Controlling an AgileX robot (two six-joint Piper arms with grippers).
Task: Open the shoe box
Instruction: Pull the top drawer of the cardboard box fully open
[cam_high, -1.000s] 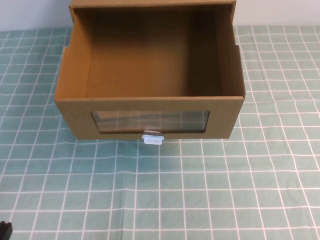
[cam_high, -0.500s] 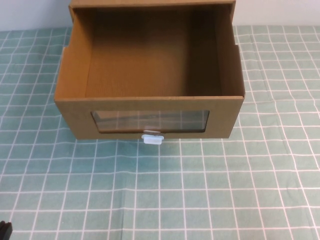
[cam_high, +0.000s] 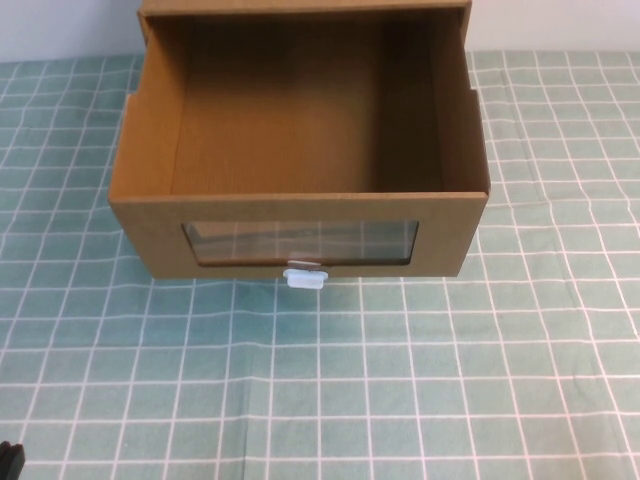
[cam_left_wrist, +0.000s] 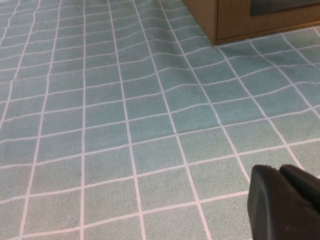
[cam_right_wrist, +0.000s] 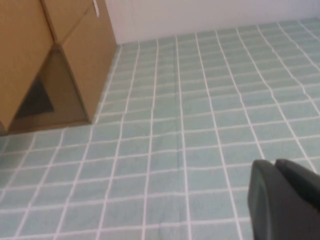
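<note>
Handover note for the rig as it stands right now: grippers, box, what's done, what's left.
Left gripper: shut, empty, low over the tablecloth, well short of the box's front corner.
Right gripper: shut, empty, low over the cloth, off to the box's right side.
Shoe box: mid-table, lid tipped back at the rear, inside in plain view and empty. The white pull tab below the front window is free.
Done: the box is open.
Left: nothing visible; both arms look parked.

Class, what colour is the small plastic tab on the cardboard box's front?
White tab; high view shows it best.
</note>
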